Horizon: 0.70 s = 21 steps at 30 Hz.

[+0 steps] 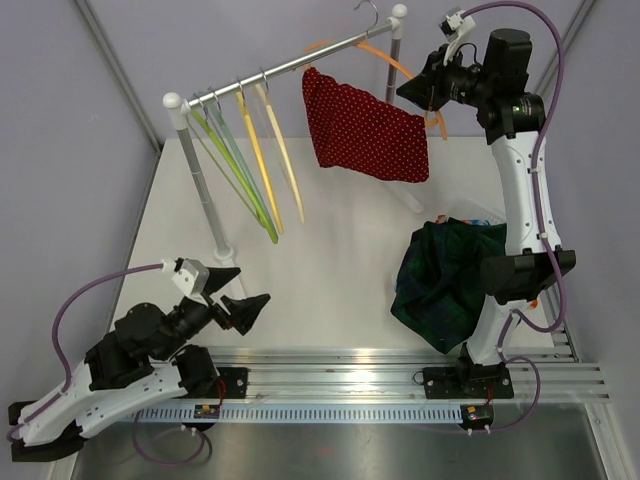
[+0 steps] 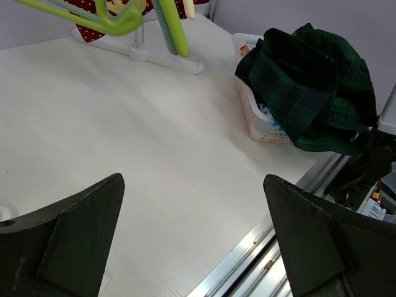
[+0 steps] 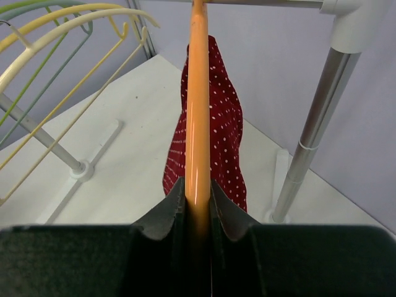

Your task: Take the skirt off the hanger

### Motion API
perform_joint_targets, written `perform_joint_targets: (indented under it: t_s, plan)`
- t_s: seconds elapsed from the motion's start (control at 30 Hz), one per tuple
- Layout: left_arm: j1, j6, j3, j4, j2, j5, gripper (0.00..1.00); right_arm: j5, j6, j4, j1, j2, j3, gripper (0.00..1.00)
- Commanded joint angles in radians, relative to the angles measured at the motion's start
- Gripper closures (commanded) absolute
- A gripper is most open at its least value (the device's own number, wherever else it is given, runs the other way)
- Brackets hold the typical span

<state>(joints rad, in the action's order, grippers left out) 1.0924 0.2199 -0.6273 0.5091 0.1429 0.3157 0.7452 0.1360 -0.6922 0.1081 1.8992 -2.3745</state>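
Note:
A red skirt with white dots (image 1: 365,130) hangs on an orange hanger (image 1: 385,58) on the rail (image 1: 290,68) of a white rack. My right gripper (image 1: 422,88) is shut on the hanger's right arm, high beside the rack's right post. In the right wrist view the orange bar (image 3: 198,111) runs up from between my fingers (image 3: 167,213), with the skirt (image 3: 213,133) hanging behind it. My left gripper (image 1: 240,290) is open and empty, well above the table at the near left, far from the skirt. Its fingers (image 2: 80,229) frame bare table.
Several empty green and yellow hangers (image 1: 250,160) hang on the rail's left part. A white basket (image 2: 260,120) at the right holds a dark green plaid cloth (image 1: 445,280). The rack's feet (image 2: 164,59) stand on the table. Metal rails (image 1: 380,380) run along the near edge.

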Motion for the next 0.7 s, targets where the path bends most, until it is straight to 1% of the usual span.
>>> perform_joint_targets:
  t_s: [0.0,0.13,0.23,0.27,0.33,0.37,0.4,0.43,0.47,0.5,0.57,0.6,0.67]
  plan:
    - [-0.002,-0.053,0.005,-0.103,0.046,0.002,0.01,0.071,-0.087,0.186,-0.005,-0.072,-0.023,1.00]
    - [-0.003,-0.082,0.009,-0.161,0.109,-0.030,0.01,0.102,-0.107,0.209,-0.004,-0.124,0.040,1.00]
    - [-0.002,-0.117,0.014,-0.223,0.196,-0.055,0.01,0.091,-0.089,0.227,-0.004,-0.219,0.165,1.00]
    - [-0.002,-0.129,0.017,-0.243,0.223,-0.061,0.01,0.080,-0.081,0.229,-0.004,-0.247,0.243,1.00]
    - [0.000,-0.164,0.027,-0.316,0.298,-0.060,0.01,0.077,-0.061,0.241,-0.004,-0.331,0.326,1.00]
    - [0.000,-0.177,0.031,-0.342,0.323,-0.063,0.01,0.075,-0.056,0.244,-0.005,-0.357,0.410,1.00]
    - [-0.002,-0.188,0.037,-0.404,0.342,-0.063,0.01,0.075,-0.050,0.258,-0.004,-0.409,0.450,1.00]
    - [-0.002,-0.207,0.055,-0.441,0.381,-0.061,0.01,0.075,-0.050,0.266,-0.004,-0.432,0.521,1.00]
    - [0.000,-0.214,0.064,-0.478,0.397,-0.058,0.01,0.075,-0.049,0.275,-0.005,-0.451,0.550,1.00]
    - [0.000,-0.214,0.075,-0.560,0.412,-0.056,0.01,0.077,-0.046,0.287,-0.004,-0.485,0.578,1.00]
    - [0.001,-0.247,0.115,-0.642,0.446,-0.053,0.01,0.088,-0.044,0.292,-0.004,-0.508,0.633,1.00]
    - [0.000,-0.255,0.127,-0.712,0.457,-0.052,0.01,0.094,-0.042,0.298,-0.004,-0.515,0.647,1.00]
    - [0.001,-0.255,0.146,-0.767,0.492,-0.049,0.01,0.106,-0.041,0.315,-0.005,-0.535,0.693,1.00]
